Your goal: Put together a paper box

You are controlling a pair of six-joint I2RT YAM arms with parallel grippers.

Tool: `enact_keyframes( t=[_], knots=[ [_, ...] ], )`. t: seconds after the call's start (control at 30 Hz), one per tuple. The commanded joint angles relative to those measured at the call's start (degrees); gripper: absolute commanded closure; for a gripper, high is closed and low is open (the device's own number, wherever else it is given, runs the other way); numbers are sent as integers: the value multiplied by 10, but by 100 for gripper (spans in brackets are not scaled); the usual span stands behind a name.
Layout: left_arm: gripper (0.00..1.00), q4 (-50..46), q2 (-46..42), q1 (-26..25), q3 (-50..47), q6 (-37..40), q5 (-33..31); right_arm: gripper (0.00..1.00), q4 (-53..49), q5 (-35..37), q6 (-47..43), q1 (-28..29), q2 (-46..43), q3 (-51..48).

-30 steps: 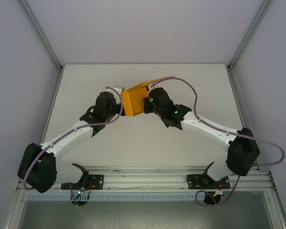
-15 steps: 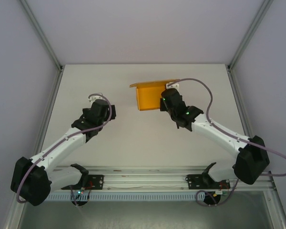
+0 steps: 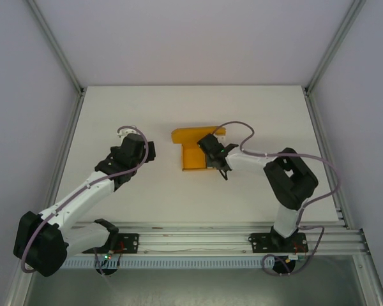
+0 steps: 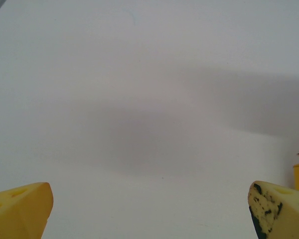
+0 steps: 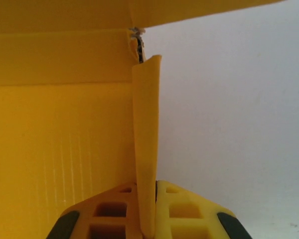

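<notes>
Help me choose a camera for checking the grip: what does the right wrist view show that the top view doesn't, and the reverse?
Right wrist view: close up, the right gripper is shut on a thin upright side wall of the orange box, with the corner crease above it. Top view: the whole layout, with the left gripper standing apart from the box and the table around it. Both: the box held by the right gripper, against a white surface.
</notes>
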Motion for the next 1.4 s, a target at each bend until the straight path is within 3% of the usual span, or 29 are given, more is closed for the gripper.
enact_keyframes(
  t=[0.0,0.3,0.53,0.73,0.87,1.07,1.37],
  knots=[
    [0,5,-10,0,-7,-3,11,91,-41,27,35,9,16,21],
    [0,8,-24,0,-6,9,32,55,-61,42,31,11,-25,29],
    [0,18,-14,0,-2,16,45,45,-60,46,23,11,-60,28],
    [0,20,7,-1,8,18,51,47,-38,17,9,-4,-92,-2],
    [0,21,19,0,13,19,57,57,-23,-14,3,-21,-96,-21],
    [0,24,29,-1,17,18,65,64,7,-74,2,-42,-77,-31],
    [0,27,36,-1,23,23,71,85,24,-95,14,-50,-34,-39]
  ],
)
